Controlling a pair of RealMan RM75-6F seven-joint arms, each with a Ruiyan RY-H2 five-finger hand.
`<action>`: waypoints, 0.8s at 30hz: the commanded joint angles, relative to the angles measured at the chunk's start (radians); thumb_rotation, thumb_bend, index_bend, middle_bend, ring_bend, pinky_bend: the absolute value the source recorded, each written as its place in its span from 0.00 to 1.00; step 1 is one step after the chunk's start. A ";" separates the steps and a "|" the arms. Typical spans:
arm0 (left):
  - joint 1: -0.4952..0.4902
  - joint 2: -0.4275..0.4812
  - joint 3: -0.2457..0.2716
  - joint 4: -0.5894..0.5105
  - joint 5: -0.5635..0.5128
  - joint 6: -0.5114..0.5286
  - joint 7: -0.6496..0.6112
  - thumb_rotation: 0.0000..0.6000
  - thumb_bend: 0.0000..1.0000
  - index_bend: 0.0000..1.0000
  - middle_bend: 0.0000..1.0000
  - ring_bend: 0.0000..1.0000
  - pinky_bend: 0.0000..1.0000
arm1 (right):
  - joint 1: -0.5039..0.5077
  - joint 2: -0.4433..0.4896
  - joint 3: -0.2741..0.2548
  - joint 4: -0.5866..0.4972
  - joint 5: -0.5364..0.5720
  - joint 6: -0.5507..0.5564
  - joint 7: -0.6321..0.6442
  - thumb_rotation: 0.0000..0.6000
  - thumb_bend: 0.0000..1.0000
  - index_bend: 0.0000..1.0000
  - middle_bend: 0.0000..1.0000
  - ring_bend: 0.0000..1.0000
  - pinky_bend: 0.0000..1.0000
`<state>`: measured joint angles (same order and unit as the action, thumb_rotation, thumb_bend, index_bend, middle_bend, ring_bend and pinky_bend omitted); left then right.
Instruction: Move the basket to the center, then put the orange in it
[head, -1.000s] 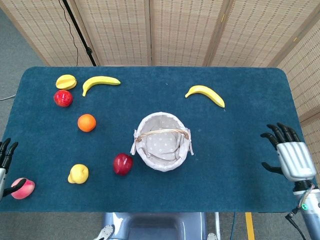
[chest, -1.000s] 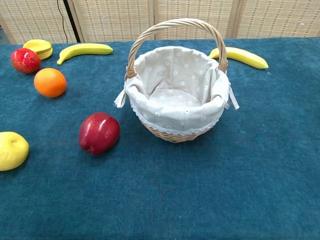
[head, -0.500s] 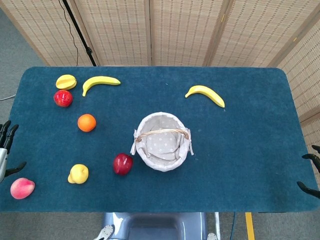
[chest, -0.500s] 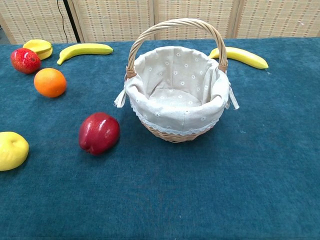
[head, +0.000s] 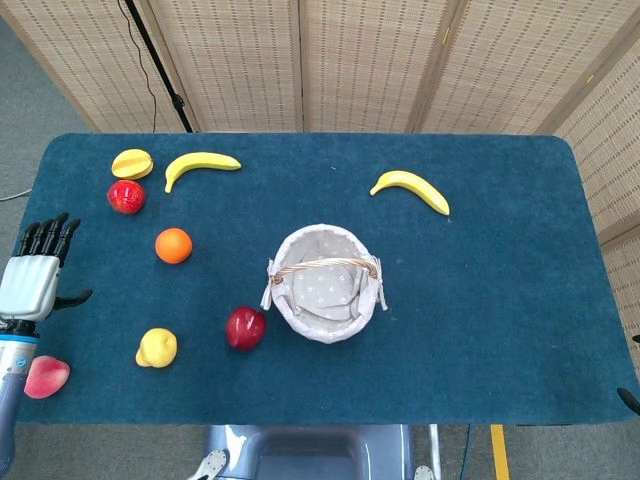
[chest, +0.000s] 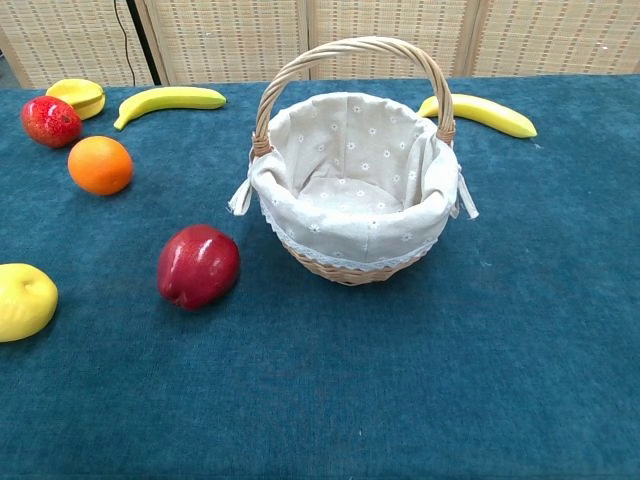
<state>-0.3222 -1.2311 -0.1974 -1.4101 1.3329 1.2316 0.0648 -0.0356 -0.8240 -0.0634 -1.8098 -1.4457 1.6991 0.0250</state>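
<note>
We are holding our left hand (head: 32, 285) empty with fingers spread, well left of the cloth-lined wicker basket (head: 325, 284). The round orange (head: 173, 245) is lying left of that basket. Our right hand's state we cannot tell.

Blue-covered counter (head: 480, 300) has a lined basket (head: 323, 283) mid-way, an orange (head: 173, 245), two bananas (head: 201, 164), apples (head: 245, 328) and other fruit scattered around.

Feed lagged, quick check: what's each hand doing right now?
Left hand: open, fingers apart, holding nothing, over the table's left edge.
Right hand: only a dark tip at the frame edge; cannot tell.
</note>
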 joint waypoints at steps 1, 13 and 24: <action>-0.033 -0.036 -0.010 0.046 -0.021 -0.039 -0.016 1.00 0.08 0.00 0.00 0.00 0.00 | -0.017 0.000 -0.003 -0.002 -0.012 0.012 0.000 1.00 0.00 0.33 0.18 0.11 0.13; -0.151 -0.197 -0.027 0.241 -0.041 -0.149 -0.074 1.00 0.08 0.00 0.00 0.00 0.00 | -0.086 0.005 -0.012 -0.015 -0.065 0.063 -0.004 1.00 0.00 0.33 0.18 0.11 0.13; -0.235 -0.310 -0.021 0.384 -0.043 -0.225 -0.105 1.00 0.08 0.00 0.00 0.00 0.00 | -0.137 -0.007 -0.015 -0.012 -0.104 0.094 0.008 1.00 0.00 0.34 0.18 0.12 0.13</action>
<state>-0.5443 -1.5245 -0.2206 -1.0453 1.2890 1.0175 -0.0328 -0.1691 -0.8303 -0.0782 -1.8215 -1.5455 1.7906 0.0332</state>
